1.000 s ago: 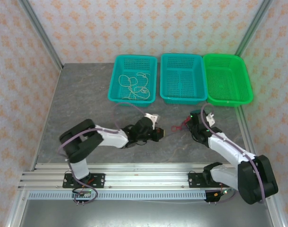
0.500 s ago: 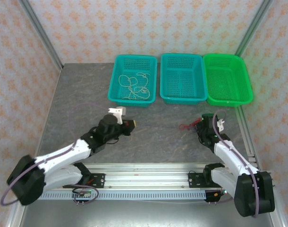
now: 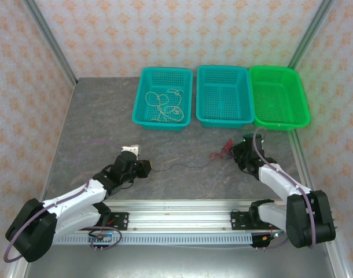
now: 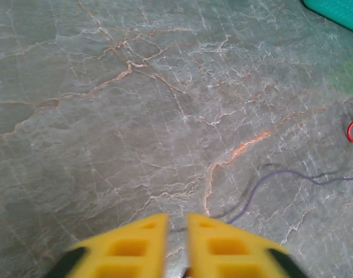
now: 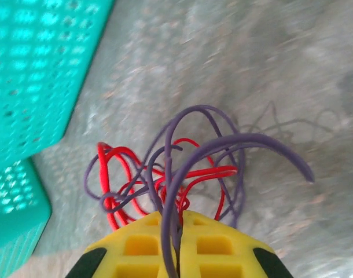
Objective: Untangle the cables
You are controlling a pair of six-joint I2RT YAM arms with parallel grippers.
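A red cable and a thin dark purple cable form a tangle on the grey table. My right gripper is shut on that tangle, and loops of red cable and purple cable spill from between the yellow fingers of this right gripper. The dark cable runs left across the table to my left gripper. In the left wrist view that cable lies on the table and reaches the left gripper, whose jaws stand slightly apart. A cream-white cable lies coiled in the left teal basket.
A second teal basket and a green basket stand in a row at the back. Metal frame posts and patterned walls close in the sides. An aluminium rail runs along the near edge.
My left arm has swung left, drawing the dark cable out along the table, and its jaws have parted a little. The right gripper stays shut on the tangle.
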